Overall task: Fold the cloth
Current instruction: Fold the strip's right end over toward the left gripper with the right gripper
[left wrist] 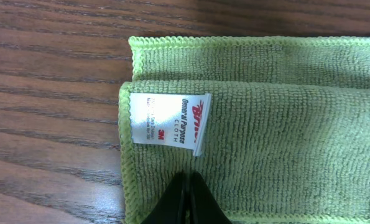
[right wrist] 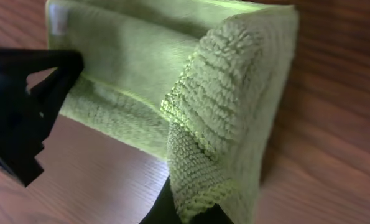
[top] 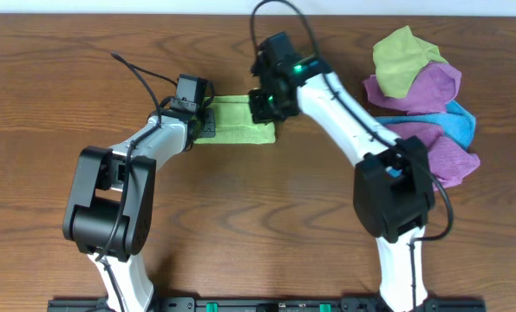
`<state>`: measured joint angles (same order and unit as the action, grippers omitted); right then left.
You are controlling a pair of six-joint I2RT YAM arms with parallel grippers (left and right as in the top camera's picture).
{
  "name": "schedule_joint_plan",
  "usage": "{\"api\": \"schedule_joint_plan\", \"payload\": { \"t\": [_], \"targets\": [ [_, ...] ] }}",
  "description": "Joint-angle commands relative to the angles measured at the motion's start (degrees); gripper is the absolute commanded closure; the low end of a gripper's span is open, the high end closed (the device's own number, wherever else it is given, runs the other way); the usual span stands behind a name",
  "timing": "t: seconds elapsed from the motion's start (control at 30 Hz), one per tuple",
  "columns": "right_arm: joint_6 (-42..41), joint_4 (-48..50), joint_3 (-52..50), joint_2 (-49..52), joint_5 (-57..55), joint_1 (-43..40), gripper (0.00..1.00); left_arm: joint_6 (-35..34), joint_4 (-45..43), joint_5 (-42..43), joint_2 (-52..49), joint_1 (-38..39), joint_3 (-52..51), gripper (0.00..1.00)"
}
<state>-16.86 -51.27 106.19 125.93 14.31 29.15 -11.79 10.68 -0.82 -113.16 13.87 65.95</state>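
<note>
Dark wood-grain table [top: 266, 199] fills every view and carries all items.

1. Left arm [top: 110, 191] and right arm [top: 344, 108] both reach toward the middle of the table's far half, and their wrists face each other across the work.
2. Pile of cloths [top: 422, 95]: yellow-green, purple and blue pieces heaped well apart from the right gripper, on its outer side and beside the right arm's forearm.
3. Green microfiber cloth [top: 240, 126] lies between the two grippers, folded into a narrow band. In the left wrist view the upper layer [left wrist: 284, 143] sits short of the lower layer's far edge, so a strip of the lower layer shows.
4. Right gripper [top: 266, 106]: jaws closed on the cloth's near end. In the right wrist view the pinched end rises from the fingertips [right wrist: 185, 214] in a raised, curled flap while the rest lies flat beyond.
5. Left gripper [top: 201, 117]: fingertips [left wrist: 188, 199] drawn together into a point on the opposite end of the cloth. Whether a layer is pinched between them cannot be told.
6. White label [left wrist: 169, 121], reading "General Purpose Cloth", lies flat just ahead of the left fingertips.
</note>
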Motion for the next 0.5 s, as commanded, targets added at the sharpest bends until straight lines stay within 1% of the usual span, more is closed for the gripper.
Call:
{"api": "schedule_joint_plan", "payload": {
  "t": [0.0, 0.1, 0.2, 0.37, 0.47],
  "targets": [
    [-1.9, 0.3, 1.0, -1.1, -4.2, 1.4, 0.99, -0.3, 2.5, 3.5, -2.8, 0.0, -1.9, 0.94],
    [-2.8, 1.6, 1.0, -1.1, -5.1, 1.8, 0.98, -0.4, 2.6, 4.4, -2.1, 0.0, -1.9, 0.95],
    [-3.4, 2.3, 1.1, -1.1, -5.1, 1.6, 0.98, -0.5, 2.5, 7.0, 0.8, 0.0, -1.9, 0.95],
    [-4.3, 3.1, 1.1, -1.1, -5.6, 1.3, 0.98, -0.5, 3.3, 7.1, 7.6, 0.0, -1.9, 0.94],
    [-4.3, 3.3, 1.0, -1.1, -5.6, 1.2, 0.98, -0.4, 3.8, 5.6, 11.9, 0.0, -1.9, 0.95]
  ]
}}
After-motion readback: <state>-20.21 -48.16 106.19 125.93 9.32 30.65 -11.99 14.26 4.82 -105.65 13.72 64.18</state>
